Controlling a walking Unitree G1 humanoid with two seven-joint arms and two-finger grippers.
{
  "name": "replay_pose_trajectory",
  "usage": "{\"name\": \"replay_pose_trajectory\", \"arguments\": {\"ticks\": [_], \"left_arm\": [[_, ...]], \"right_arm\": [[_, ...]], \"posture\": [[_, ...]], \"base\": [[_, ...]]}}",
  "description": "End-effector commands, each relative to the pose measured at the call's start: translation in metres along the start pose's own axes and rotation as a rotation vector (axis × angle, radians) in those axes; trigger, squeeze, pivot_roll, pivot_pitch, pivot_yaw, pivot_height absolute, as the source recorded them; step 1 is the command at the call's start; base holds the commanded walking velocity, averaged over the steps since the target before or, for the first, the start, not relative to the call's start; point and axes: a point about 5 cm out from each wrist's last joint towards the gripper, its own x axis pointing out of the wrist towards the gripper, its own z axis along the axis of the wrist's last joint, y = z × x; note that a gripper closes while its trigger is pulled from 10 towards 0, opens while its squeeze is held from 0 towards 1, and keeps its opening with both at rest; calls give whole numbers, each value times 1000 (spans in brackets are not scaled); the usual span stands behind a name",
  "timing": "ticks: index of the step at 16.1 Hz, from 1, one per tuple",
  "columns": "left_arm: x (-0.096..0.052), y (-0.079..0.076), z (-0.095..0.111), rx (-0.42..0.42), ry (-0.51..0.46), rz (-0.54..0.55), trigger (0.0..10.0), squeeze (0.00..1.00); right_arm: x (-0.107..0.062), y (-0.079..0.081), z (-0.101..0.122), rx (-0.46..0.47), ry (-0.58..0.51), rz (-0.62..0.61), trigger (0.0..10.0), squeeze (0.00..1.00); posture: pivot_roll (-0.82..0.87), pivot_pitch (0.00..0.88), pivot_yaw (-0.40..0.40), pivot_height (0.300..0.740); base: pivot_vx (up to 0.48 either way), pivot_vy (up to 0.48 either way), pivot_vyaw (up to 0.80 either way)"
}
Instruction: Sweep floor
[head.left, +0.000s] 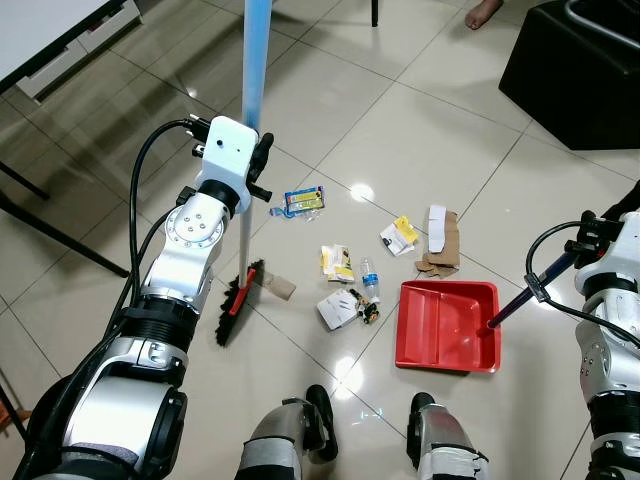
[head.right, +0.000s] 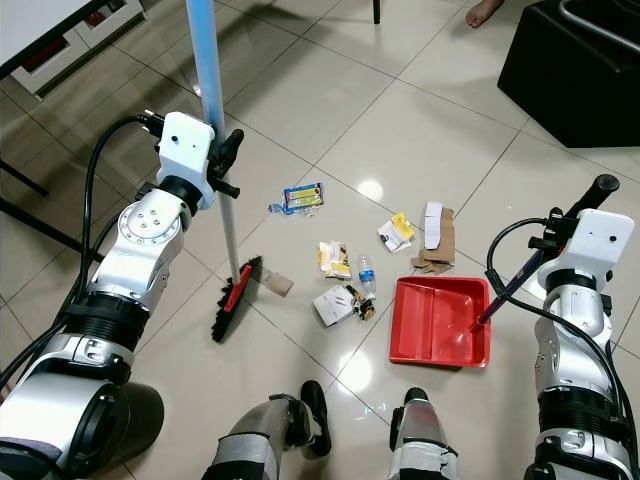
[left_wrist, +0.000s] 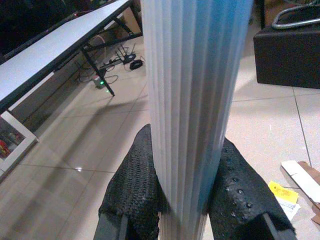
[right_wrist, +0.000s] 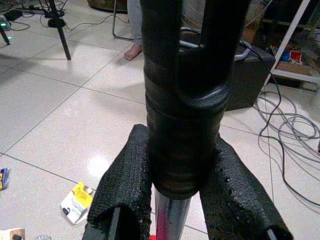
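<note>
The left pincer (left_wrist: 182, 200) grips the broom (head.left: 240, 300), its brush on the floor left of the trash (head.left: 340, 262); the right pincer (right_wrist: 187, 190) grips the red dustpan (head.left: 447, 325) on the trash's right

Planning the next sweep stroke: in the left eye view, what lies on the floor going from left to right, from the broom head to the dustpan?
Broom head → cardboard tube → blue-and-yellow packet → yellow wrapper → small plastic bottle → yellow-and-white packet → red dustpan.
</note>
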Motion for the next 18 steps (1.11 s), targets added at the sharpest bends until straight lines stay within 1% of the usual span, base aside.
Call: {"name": "replay_pose_trajectory", "arguments": {"ticks": [1,18], "left_arm": [[-1,9,5,30,-25,30,10000,0],[-1,9,5,30,-25,30,10000,0]], "right_arm": [[0,-1,3,8,-21,-5,10000,0],[0,-1,3,8,-21,-5,10000,0]], "posture": [[-66,266,152,740],[-66,266,152,740]], "base": [[0,0,0],[0,0,0]]}}
